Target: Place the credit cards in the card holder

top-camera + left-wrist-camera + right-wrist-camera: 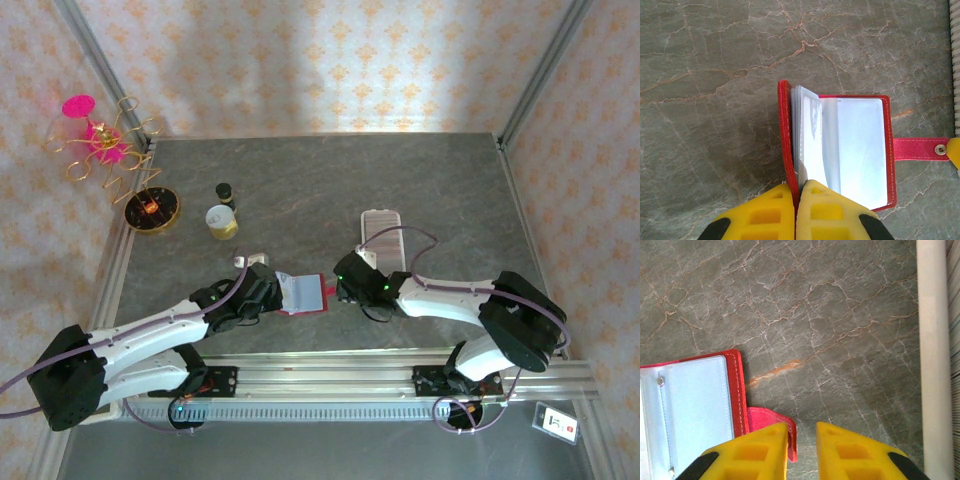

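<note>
Nearest me, my left claw [796, 212] is clenched on the bottom edge of the red wallet's [785, 125] left cover, holding it near the front of the table [300, 190], between the two arms. The clear sleeves stand fanned up from the spine; I cannot tell whether any of them has a card in it.

The wallet's strap [917, 149] runs out to the right with its snap [940, 149] at the end. My right claw [802, 447] sits there, jaws a narrow gap apart with bare table between them. One finger [955, 152] is against the strap's tip, and the claw is closing to grasp it.

Just beyond the right wrist lies a pale ribbed tray, near the wallet but apart from it. Farther back on the left are a small cup [222, 222], a dark bottle [225, 191] and a round gold dish [152, 209].

I judge this to be the closing step. Next, the right claw needs to stay at the strap while the left folds the cover over to the right.
</note>
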Controlling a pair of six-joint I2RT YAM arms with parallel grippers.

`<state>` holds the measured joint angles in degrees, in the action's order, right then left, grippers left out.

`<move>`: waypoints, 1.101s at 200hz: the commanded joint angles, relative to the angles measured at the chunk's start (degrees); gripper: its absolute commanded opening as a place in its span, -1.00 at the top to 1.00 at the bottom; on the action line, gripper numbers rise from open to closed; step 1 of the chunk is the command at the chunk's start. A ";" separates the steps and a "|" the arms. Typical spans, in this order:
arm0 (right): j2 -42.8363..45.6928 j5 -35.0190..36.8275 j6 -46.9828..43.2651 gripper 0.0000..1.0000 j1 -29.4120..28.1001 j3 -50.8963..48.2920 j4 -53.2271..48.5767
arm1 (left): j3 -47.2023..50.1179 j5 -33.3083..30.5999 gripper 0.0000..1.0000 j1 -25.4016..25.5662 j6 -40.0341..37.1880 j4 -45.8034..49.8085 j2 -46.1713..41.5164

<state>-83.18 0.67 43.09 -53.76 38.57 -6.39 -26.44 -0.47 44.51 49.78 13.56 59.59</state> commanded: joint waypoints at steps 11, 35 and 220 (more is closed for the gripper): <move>1.12 0.62 0.96 0.71 -0.37 -1.37 2.07 | 0.02 -0.85 0.87 0.21 -0.47 0.87 -1.08; 1.41 -1.09 1.11 0.90 -0.37 -2.16 4.41 | -0.19 -0.37 0.87 0.17 -0.49 0.87 -1.38; 4.95 -7.04 2.65 1.00 -0.35 -7.40 12.37 | -1.84 17.57 0.17 1.29 1.71 -21.01 7.79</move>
<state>-80.09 -6.26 44.58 -53.76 32.60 4.93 -26.63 14.74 44.95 50.54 -1.78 65.12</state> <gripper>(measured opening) 0.044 0.415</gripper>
